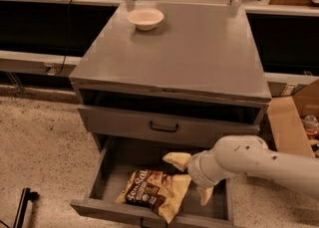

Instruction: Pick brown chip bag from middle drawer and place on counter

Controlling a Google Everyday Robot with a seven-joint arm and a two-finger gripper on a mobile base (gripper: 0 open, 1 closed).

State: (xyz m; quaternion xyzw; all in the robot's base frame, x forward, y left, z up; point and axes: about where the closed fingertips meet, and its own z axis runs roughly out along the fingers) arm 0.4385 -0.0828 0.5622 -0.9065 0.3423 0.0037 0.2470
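Observation:
The brown chip bag lies flat on the floor of the open middle drawer, towards its front left. My gripper hangs inside the drawer at the bag's right end, on a white arm coming in from the right. Its two cream fingers are spread apart: one is just above the bag's far right corner, the other is to the right of the bag. Nothing is held between them. The grey counter is the cabinet top above.
A small cream bowl stands at the counter's back left. A shut drawer front with a dark handle sits above the open drawer. A cardboard box stands at the right. A dark object is on the speckled floor at lower left.

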